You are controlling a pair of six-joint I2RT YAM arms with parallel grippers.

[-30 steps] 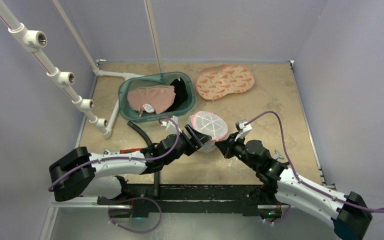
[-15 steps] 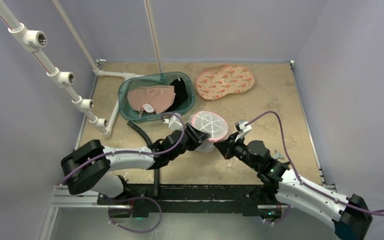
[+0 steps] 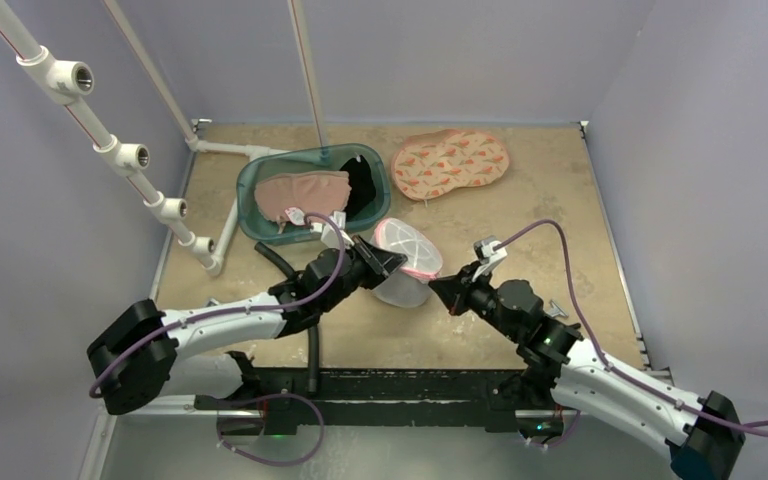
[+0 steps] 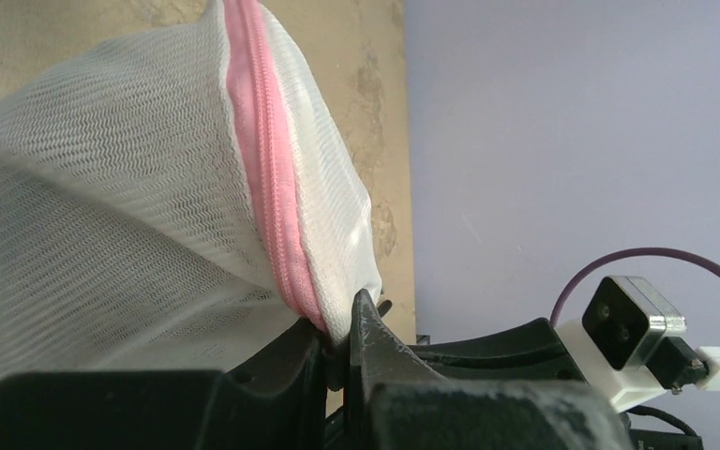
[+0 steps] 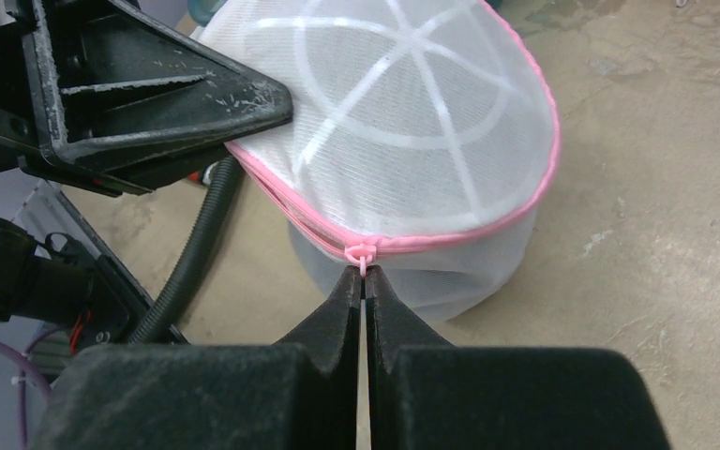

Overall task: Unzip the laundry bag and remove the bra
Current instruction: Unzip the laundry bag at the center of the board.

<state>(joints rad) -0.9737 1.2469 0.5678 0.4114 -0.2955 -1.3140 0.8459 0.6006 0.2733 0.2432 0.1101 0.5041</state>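
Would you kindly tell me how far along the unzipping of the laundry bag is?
Done: the left gripper pinches the laundry bag at its pink zipper seam. In hand: the right gripper is shut on the zipper pull. Left: the zipper looks closed where visible, so opening it and removing the bra, unseen through the mesh, remain.

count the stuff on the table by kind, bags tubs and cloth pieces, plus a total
mesh laundry bag: 1
green tub: 1
garments in the tub: 2, beige garment and black garment
patterned cloth: 1
total: 5
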